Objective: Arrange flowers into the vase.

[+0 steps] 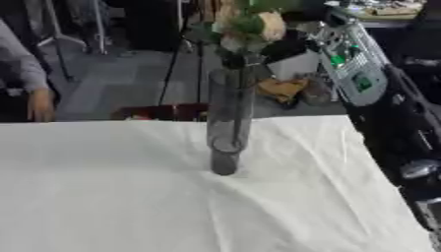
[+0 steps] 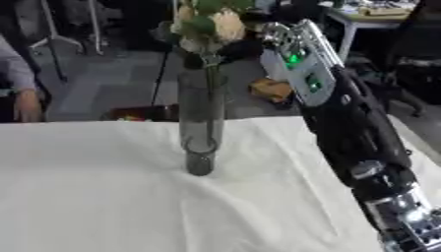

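A tall dark glass vase (image 1: 229,118) stands upright on the white cloth, a little past the table's middle. A bunch of pale cream flowers (image 1: 258,25) with green leaves sits above its mouth, and a stem (image 2: 209,103) runs down inside the glass. My right arm (image 2: 344,123) comes up from the lower right corner. Its black hand (image 2: 243,50) is at the vase's rim, just under the blooms, with fingers curled on the flower stems. The blooms hide part of the hand. My left hand shows in neither view.
The white cloth-covered table (image 1: 103,197) fills the lower half, and its far edge runs just behind the vase. A dark red object (image 1: 164,112) lies beyond that edge. Tripod legs (image 1: 176,59) and a cluttered desk (image 2: 379,12) stand on the floor behind.
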`<state>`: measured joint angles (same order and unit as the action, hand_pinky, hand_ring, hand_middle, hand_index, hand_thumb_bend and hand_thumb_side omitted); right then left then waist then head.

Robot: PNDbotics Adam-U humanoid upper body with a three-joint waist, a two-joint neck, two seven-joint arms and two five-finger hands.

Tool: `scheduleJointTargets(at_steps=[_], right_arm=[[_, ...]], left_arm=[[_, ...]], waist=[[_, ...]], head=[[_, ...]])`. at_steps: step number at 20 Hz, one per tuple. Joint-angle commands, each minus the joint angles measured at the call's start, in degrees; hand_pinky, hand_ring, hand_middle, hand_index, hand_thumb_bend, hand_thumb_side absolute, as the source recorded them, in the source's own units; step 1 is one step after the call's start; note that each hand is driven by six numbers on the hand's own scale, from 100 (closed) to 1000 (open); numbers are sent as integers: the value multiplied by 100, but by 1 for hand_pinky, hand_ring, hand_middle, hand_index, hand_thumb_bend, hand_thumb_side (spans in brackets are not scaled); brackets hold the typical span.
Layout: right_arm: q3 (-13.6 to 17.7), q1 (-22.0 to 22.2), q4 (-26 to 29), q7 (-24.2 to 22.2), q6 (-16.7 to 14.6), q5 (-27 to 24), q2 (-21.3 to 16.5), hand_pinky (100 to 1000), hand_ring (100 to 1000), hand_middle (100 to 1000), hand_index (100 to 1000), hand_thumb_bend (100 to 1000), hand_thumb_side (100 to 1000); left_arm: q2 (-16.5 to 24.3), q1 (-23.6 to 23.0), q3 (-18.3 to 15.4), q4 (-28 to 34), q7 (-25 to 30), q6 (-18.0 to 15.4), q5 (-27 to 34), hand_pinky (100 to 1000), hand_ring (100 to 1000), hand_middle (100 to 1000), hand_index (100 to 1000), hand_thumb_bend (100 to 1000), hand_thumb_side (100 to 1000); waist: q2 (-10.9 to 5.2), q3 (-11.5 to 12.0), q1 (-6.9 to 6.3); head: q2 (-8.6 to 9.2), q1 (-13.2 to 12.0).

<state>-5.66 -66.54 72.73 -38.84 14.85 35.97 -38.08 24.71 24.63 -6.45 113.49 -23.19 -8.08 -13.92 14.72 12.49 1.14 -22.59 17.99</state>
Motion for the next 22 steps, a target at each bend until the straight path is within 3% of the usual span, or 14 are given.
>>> scheduleJointTargets(at_steps=[1,2,5,7,8,10,13,17,22], right_arm=[[44,-182,83,-46,22,162,-76,911,932,756,671,943,701],[51,-204,58,-51,24,191,-62,913,935,762,720,938,707],[45,-240,6,-85,-35,266,-47,930,957,827,1000,938,691],[35,-251,-3,-141,-97,334,-50,937,965,857,1000,954,681],[35,-254,-11,-180,-120,360,-47,945,975,899,1000,991,646],[26,-263,-46,-302,-140,423,-44,958,991,939,1000,967,552],[52,-288,-94,-469,-143,529,-29,961,992,913,1000,921,506],[89,-309,-112,-489,-131,656,-29,960,988,883,1000,923,495],[124,-377,-128,-328,-78,700,11,960,980,833,778,936,517]], left_arm=[[150,45,-51,110,-11,8,-3,801,917,936,989,100,1000],[151,46,-51,110,-10,11,-2,801,917,936,989,100,1000],[155,44,-52,110,-8,15,-2,801,917,936,989,100,1000],[162,46,-51,110,-7,15,-2,801,918,936,989,100,1000],[163,48,-51,110,-7,14,-3,801,918,936,989,100,1000],[166,53,-50,110,-5,12,-1,802,918,937,990,100,1000],[170,62,-48,110,0,7,1,802,918,937,989,100,1000],[176,71,-47,110,5,6,3,802,919,937,989,100,1000],[186,94,-41,110,21,-1,5,803,919,937,989,100,1000]], waist=[[-77,1,-30],[-70,-1,-29],[-56,-5,-26],[-53,-5,-24],[-53,-5,-22],[-53,-5,-17],[-55,0,-13],[-51,4,-12],[-50,4,-14]], head=[[-31,54],[-28,78],[-14,110],[-12,121],[-10,127],[-5,138],[3,154],[16,155],[27,180]])
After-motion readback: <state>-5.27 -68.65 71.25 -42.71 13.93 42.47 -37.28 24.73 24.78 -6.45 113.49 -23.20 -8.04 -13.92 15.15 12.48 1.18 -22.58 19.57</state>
